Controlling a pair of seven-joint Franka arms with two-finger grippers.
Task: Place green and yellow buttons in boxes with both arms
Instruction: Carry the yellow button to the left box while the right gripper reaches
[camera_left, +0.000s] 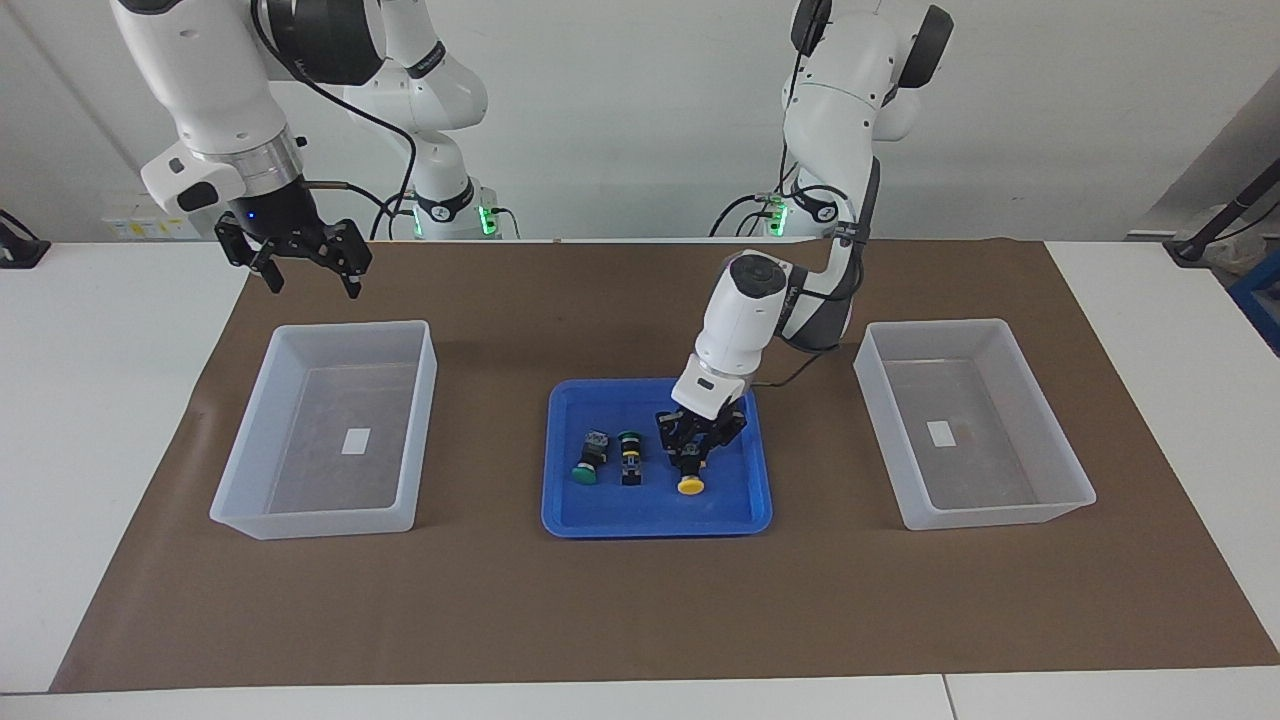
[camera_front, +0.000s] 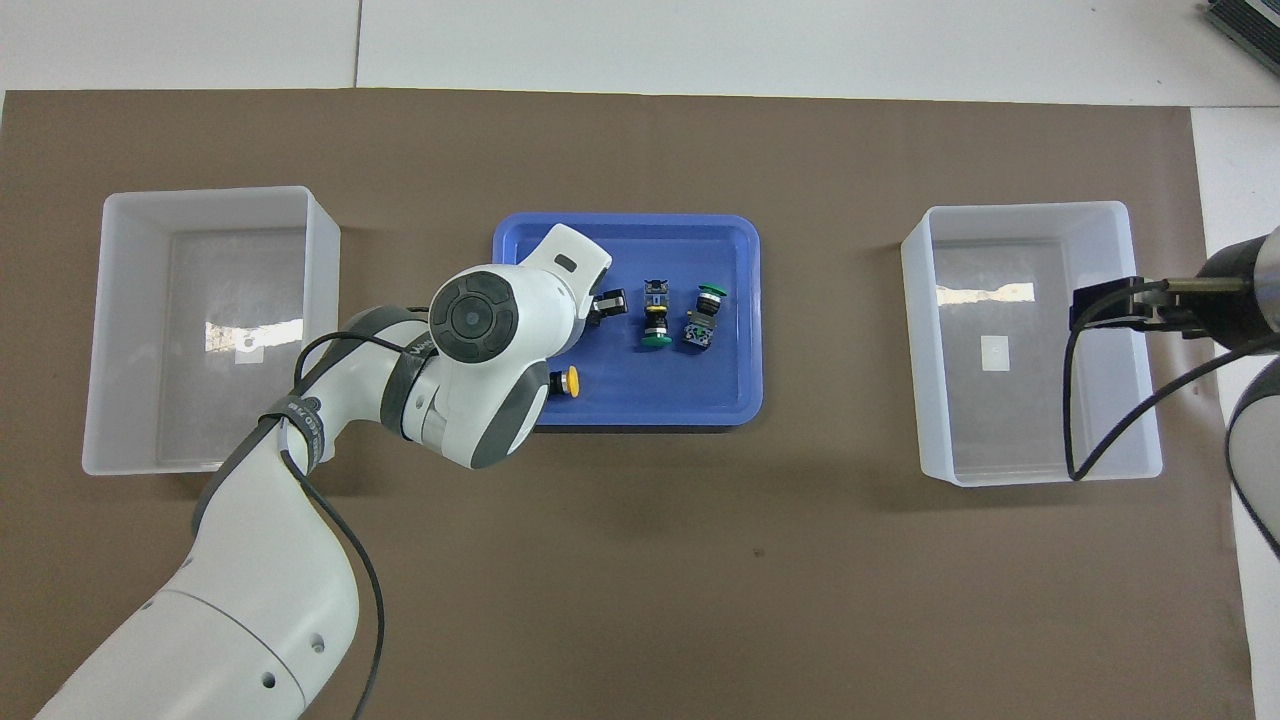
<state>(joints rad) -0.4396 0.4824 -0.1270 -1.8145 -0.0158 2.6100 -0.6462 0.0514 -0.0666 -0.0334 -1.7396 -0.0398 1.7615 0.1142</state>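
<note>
Down in the blue tray (camera_left: 560, 500), my left gripper (camera_left: 690, 462) is shut on the black body of a yellow button (camera_left: 690, 486), whose cap points away from the robots. In the overhead view my left arm hides this button, and only one black link (camera_front: 612, 303) shows. A second yellow button (camera_front: 570, 382) lies at the tray's edge nearest the robots, beside the arm. Two green buttons (camera_left: 586, 474) (camera_left: 629, 438) lie side by side toward the right arm's end of the tray. My right gripper (camera_left: 313, 282) hangs open and holds nothing.
A clear plastic box (camera_left: 310, 520) stands at the right arm's end of the brown mat (camera_left: 640, 620), with my right gripper over its outer rim. A matching box (camera_left: 1000, 515) stands at the left arm's end. Both hold only a small white label.
</note>
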